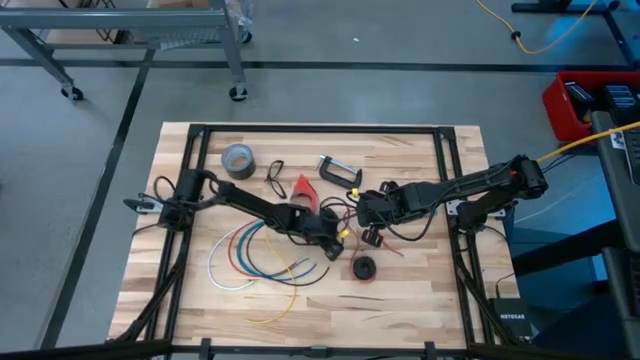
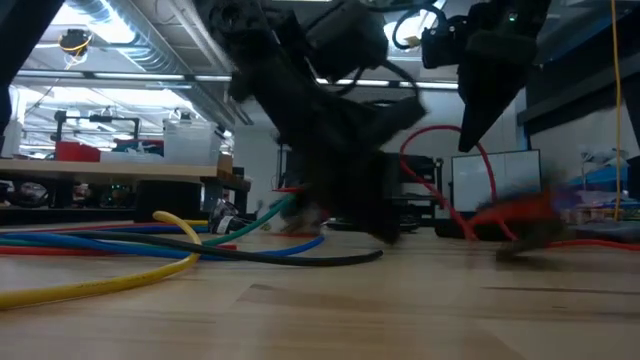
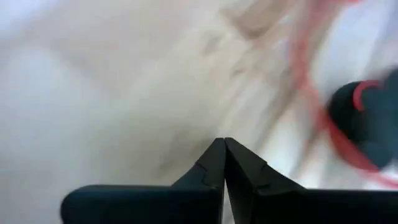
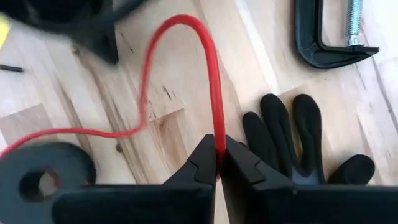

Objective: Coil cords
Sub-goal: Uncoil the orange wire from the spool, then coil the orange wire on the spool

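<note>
Thin red wire (image 4: pixel 211 93) arches up from the right gripper's (image 4: pixel 219 155) pinching fingertips and runs to its small black round spool (image 4: pixel 43 174). Left gripper (image 3: pixel 224 163) is closed on nothing.

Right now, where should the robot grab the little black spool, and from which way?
Probably from straight above, gripper fingers pinching across the outer rim of the black spool. It lies flat on the table, hole up, so its sides are free. Keep clear of the red wire.

grey tape roll (image 1: pixel 238 158) | C-clamp (image 1: pixel 339 170) | black glove (image 4: pixel 303 144) | possibly red cone (image 1: pixel 304 187)
</note>
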`<action>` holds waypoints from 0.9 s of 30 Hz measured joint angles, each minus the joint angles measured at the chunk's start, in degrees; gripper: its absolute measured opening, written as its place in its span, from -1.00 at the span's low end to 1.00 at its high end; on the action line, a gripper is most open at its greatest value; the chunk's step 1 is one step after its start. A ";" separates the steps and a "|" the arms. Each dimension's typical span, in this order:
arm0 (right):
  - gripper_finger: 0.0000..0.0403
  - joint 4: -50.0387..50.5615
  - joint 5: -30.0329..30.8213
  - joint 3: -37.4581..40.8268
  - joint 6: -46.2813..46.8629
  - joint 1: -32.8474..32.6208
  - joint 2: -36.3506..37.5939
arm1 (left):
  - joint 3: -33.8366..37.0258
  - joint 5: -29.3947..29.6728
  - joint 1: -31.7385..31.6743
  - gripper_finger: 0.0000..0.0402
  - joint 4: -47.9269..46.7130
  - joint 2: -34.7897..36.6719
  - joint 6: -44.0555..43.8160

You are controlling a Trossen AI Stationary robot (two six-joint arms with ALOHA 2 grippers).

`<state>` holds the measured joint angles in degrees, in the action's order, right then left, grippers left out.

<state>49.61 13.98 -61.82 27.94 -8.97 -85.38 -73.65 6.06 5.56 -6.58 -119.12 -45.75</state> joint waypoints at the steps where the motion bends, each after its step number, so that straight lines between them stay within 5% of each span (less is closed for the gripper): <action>1: -0.91 -0.08 0.11 0.00 -0.02 -0.02 0.00 | 0.00 0.68 -0.34 -1.00 -1.59 0.89 0.90; 9: -0.73 -0.21 -0.80 -0.02 -2.35 0.00 0.02 | -0.09 9.17 -0.89 -1.00 -14.97 7.39 3.89; 16: -0.57 -1.07 -5.23 -0.02 -5.61 0.00 0.02 | 0.48 12.84 -0.04 -1.00 -14.87 11.73 5.41; 27: -0.06 -1.50 -18.37 -0.04 -5.75 0.00 0.02 | 0.48 13.67 1.72 -1.00 -15.72 13.88 8.45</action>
<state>48.11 -4.39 -61.87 22.20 -8.97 -85.36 -73.17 19.73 7.28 -22.30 -105.24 -37.29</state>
